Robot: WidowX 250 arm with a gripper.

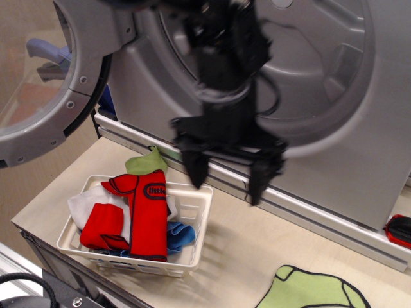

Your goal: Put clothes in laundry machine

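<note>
While soft clothes [144, 212] fill slatted basket [192, 221], blurred end effector [226, 173] spread

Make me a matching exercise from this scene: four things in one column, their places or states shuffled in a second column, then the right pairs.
Things:
1. gripper
2. red shirt with black trim
3. machine door
4. light green cloth

Places or states:
A. swung open at the left
B. lying on the counter at the bottom right
C. draped on top of the clothes in the white basket
D. open and empty, above the counter in front of the machine

Pairs: 1-D, 2-C, 3-A, 4-B
</note>
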